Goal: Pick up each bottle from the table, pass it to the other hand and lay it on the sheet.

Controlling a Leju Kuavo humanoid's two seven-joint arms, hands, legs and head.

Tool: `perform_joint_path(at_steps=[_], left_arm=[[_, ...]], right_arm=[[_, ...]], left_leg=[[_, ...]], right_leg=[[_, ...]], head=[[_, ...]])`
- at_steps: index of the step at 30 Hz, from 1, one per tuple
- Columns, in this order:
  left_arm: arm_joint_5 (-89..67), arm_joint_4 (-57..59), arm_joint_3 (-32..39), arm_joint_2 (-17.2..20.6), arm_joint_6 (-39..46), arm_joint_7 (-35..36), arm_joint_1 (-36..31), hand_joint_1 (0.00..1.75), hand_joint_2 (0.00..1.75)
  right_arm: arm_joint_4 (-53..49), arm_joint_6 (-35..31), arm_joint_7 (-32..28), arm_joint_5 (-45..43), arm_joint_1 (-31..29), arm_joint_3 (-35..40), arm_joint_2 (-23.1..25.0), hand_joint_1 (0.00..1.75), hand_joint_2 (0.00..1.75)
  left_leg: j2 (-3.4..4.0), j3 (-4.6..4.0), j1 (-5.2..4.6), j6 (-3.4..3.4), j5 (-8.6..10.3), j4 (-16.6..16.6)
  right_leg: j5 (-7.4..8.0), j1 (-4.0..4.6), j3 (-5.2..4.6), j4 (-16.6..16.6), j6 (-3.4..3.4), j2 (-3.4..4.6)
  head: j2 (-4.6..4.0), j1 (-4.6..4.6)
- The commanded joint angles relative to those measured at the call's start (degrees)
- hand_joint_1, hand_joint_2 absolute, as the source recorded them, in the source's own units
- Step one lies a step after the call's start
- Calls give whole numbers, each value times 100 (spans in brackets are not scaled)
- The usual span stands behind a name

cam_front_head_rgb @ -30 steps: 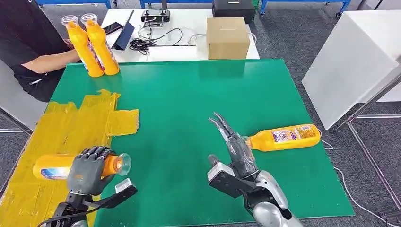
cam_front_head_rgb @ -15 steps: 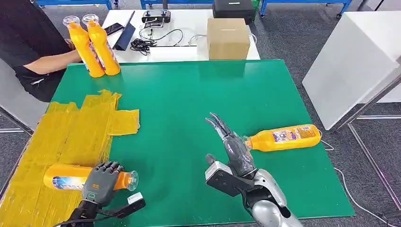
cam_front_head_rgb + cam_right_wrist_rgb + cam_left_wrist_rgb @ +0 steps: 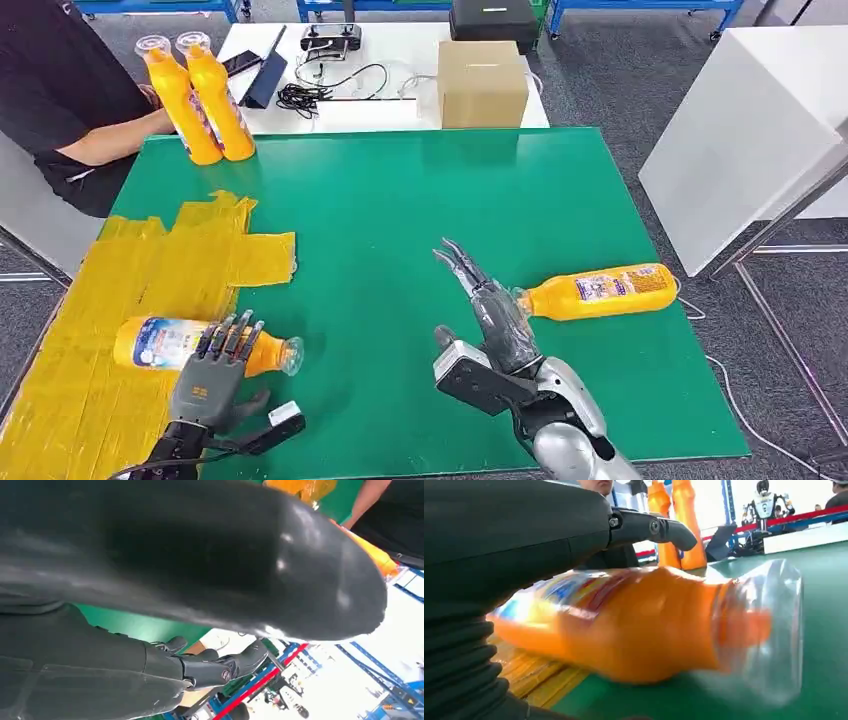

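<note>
Progress looks partial: one orange bottle lies on the yellow sheet, just beyond the left hand, fingers spread, gripping nothing. Another bottle waits on the green table beside the right hand, whose extended fingers grasp nothing.

A green table carries a yellow sheet taped over its nine-o'clock side, and on that sheet, toward seven o'clock, lies an orange bottle with its clear cap poking onto the green. A second orange bottle lies on its side at about four o'clock (cap pointing toward the centre), while two more bottles stand upright, touching, at the eleven-o'clock corner.
</note>
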Motion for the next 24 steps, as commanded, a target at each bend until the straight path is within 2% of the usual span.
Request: perform_joint_path(at_steps=[1, 10, 12, 14, 16, 17, 18, 19, 24], left_arm=[[-9, 431, -121, 17, -55, 14, -38, 0, 0], [926, -125, 275, -210, 622, -775, 150, 0, 0], [1483, -309, 440, -394, 1073, -1197, 186, 0, 0], [3068, -775, 722, -784, 1339, -2134, 250, 0, 0], [5765, -1564, 1147, -1444, 913, -3971, 349, 0, 0], [6481, -1926, 1274, -1741, 457, -4202, 374, 0, 0], [6753, -2150, 1252, -1854, 218, -4102, 393, 0, 0], [7255, -2371, 1248, -1981, -108, -4125, 430, 0, 0], [9145, -2974, 912, -2338, -1182, -3837, 559, 0, 0]], right_arm=[[250, 7, 18, -18, -154, -26, 25, 0, 0], [228, -46, 18, -18, -58, -24, -67, 0, 0], [207, -60, 22, -17, -24, -12, -117, 0, 0], [101, -192, -12, 81, 167, -77, -220, 0, 0], [-38, -354, -4, 369, 394, -127, -374, 0, 0], [-108, -421, 40, 470, 518, -188, -447, 0, 0], [-141, -469, 100, 560, 604, -260, -488, 0, 0], [-164, -506, 228, 740, 694, -347, -534, 0, 175], [20, -387, 695, 1127, 1027, -1180, -1119, 0, 175]], left_leg=[[12, 6, 2, -5, -1, -7], [14, -2, 8, -8, -4, -3], [8, -6, 8, -6, -4, 0], [6, -11, 7, -5, -4, 1], [-4, -17, 6, -1, -4, 4], [-19, -25, 7, 1, -6, 12], [-29, -36, 7, 3, -2, 16], [-28, -34, 8, 3, -6, 18], [-15, -33, -4, 4, -6, 13]], right_leg=[[2, 2, 4, -8, -1, 9], [2, 7, -3, -10, 0, 9], [0, 8, -5, -9, 1, 1], [0, 7, -11, -8, 2, 0], [-2, 6, -11, -8, 5, -10], [-7, 7, -11, -6, 8, -26], [-7, 6, -24, -1, 7, -33], [-9, 7, -20, -2, 8, -33], [-4, -3, -23, -6, 8, -17]], head=[[0, 0], [0, 0], [0, 0], [0, 0], [0, -2], [0, 0], [0, 0], [0, -2], [0, 0]])
